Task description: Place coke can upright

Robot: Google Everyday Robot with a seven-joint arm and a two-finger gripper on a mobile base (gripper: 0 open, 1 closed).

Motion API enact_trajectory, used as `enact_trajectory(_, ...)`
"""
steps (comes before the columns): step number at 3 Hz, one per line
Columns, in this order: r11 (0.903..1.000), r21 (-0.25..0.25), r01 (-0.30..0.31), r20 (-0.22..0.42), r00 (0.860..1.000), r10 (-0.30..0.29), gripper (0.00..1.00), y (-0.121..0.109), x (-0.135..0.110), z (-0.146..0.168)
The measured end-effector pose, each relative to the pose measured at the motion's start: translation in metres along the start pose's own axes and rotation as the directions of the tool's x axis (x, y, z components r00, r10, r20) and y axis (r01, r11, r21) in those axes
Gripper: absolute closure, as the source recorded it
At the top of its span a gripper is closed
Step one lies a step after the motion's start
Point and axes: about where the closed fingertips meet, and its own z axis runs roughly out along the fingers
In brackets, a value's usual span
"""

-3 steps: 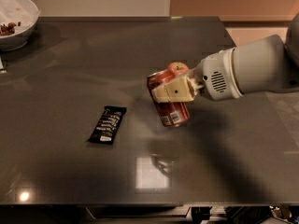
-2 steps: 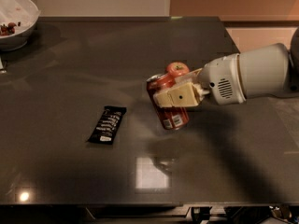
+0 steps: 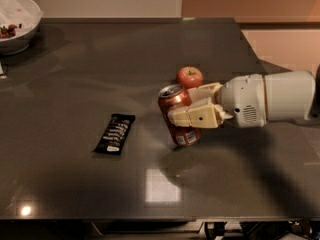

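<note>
The red coke can with a silver top is in the middle of the dark table, tilted with its top leaning to the left. My gripper reaches in from the right and is shut on the can's middle, with cream fingers in front of and behind it. The can's bottom edge is close to the tabletop; I cannot tell whether it touches. A round red apple sits just behind the can and gripper.
A black snack bar wrapper lies flat to the left of the can. A white bowl with some food stands at the far left corner. The table's right edge runs behind my arm.
The can in my gripper has become more upright and shifted slightly down. The apple behind it shows more now.
</note>
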Motion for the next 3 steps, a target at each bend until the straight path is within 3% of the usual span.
enact_trajectory(2, 0.9964, 0.032, 0.078, -0.142, 0.987, -0.073, 1.00, -0.0010, -0.0046, -0.0037)
enact_trajectory(3, 0.9965, 0.052, 0.066, -0.204, 0.977, -0.054, 1.00, 0.0010, -0.0076, -0.0094)
